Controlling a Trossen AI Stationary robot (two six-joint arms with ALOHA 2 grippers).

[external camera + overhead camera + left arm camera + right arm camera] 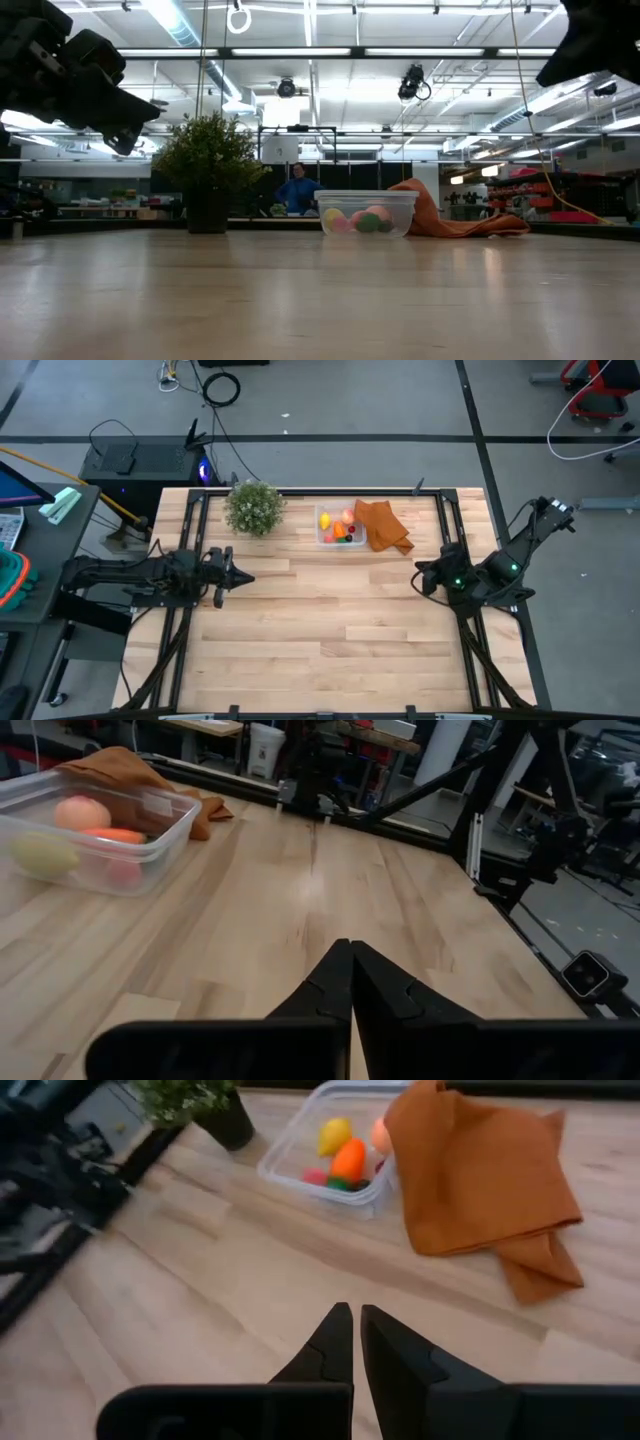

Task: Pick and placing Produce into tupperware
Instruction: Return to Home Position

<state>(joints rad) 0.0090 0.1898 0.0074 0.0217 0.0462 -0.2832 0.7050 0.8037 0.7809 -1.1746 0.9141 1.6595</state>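
Produce (340,528) in the box (366,198) by the far edge, mid-table; grippers empty near the side edges.
Left gripper (235,575) pressed together, right gripper (420,573) nearly so, gripping nothing. Little risk, probably: a wide swing snagging the cloth (382,525) touching the box and dragging it. Box lengthwise along the far edge; carrot (349,1158) flat beside lemon (335,1135), green top seemingly toward the near edge.

On my right wrist feed, the crumpled orange cloth (480,1180) covers one corner of the clear rectangular plastic box (300,1186) and most of the pink-red toy fruit (380,1137). From overhead, the small dark piece (350,541) beside the orange toy carrot (340,530) is too tiny for me to identify.
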